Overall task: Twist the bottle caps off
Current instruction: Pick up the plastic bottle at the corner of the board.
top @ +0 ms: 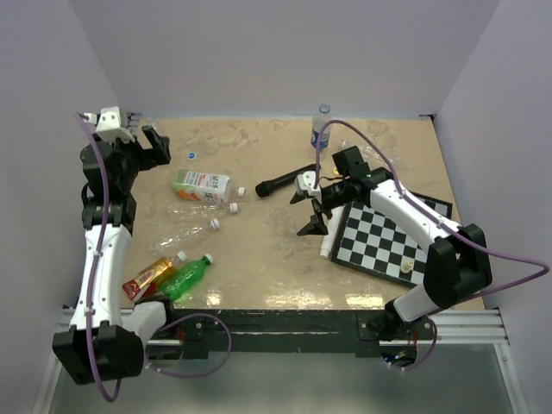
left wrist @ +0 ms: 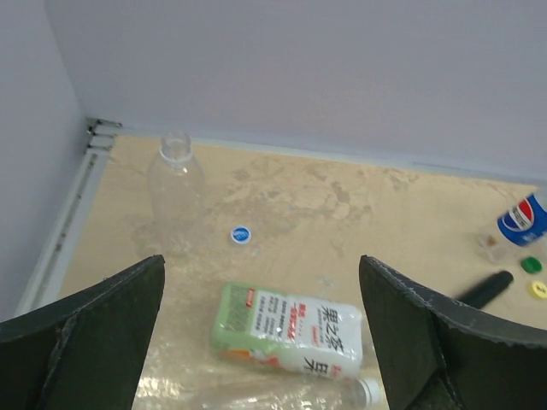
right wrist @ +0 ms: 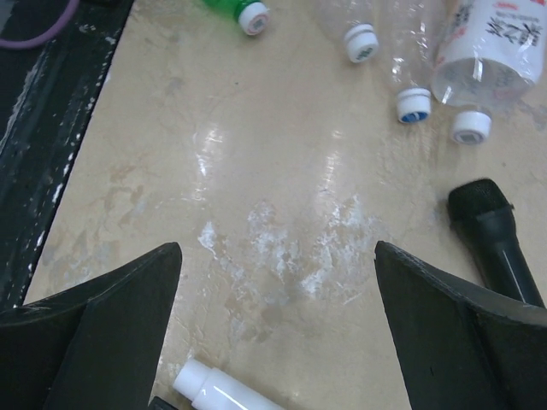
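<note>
Furthest left, the left gripper [top: 153, 145] hangs with its fingers spread wide, holding nothing. Ahead of it an uncapped clear bottle [left wrist: 175, 179] stands upright, with a loose blue cap [left wrist: 241, 233] lying near it. Several capped bottles [top: 185, 231] lie on their sides on the table [top: 259, 259]. Past a black microphone [top: 280, 183], the right gripper [top: 309, 211] gapes empty. The Pepsi bottle [top: 322, 129] stands upright behind it.

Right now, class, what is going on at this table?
Neither arm holds anything: the left end effector and right end effector both hang open above the table. One clear bottle stands uncapped, a blue cap lying beside it. The green bottle and the crinkled clear bottles lie on their sides with caps on.
</note>
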